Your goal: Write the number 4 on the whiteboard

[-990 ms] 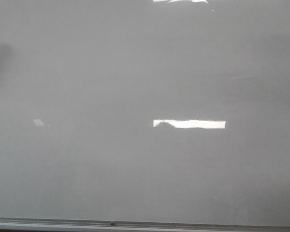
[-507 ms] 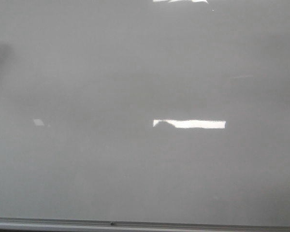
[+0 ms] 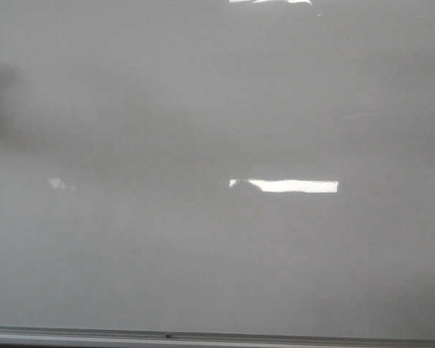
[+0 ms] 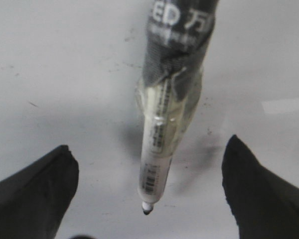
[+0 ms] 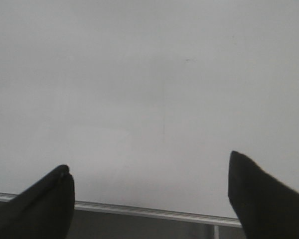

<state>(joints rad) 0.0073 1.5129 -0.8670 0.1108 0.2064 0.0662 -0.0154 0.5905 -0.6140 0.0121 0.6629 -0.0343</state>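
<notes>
Glossy pale grey fills the front view from edge to edge: one whiteboard [image 3: 203, 261], smooth and flat, closed along the bottom by a single grey metal frame strip [image 3: 275, 338] with one small dark dot on it. Four bright light reflections [image 3: 293, 185] lie on its surface: a long rectangular one right of centre, a small one toward the left, one cut by the right edge and one at the top edge. A soft dark smudge of shadow sits at the far left. No drawn stroke can be made out on the board in this view.

In the left wrist view one marker [image 4: 165, 134] points toward the board [image 4: 65, 64]. Its upper part is wrapped in dark grey printed sleeve with pale lettering, the middle is cloudy clear plastic, and the lower barrel is white with a small barcode, narrowing to a rounded dark nib. The nib hangs close above the surface; whether it touches cannot be told. A few tiny dark specks and short thin marks dot the board around it. The left pincer [image 4: 149, 174] shows two black wedge-shaped fingers [image 4: 35, 194] spread wide, well clear of the marker on both sides.

The right pincer [image 5: 149, 184] also shows two black pointed fingers [image 5: 266, 199] parted with nothing between them, facing bare board [image 5: 139, 89] and the frame strip [image 5: 139, 210] just beyond.
</notes>
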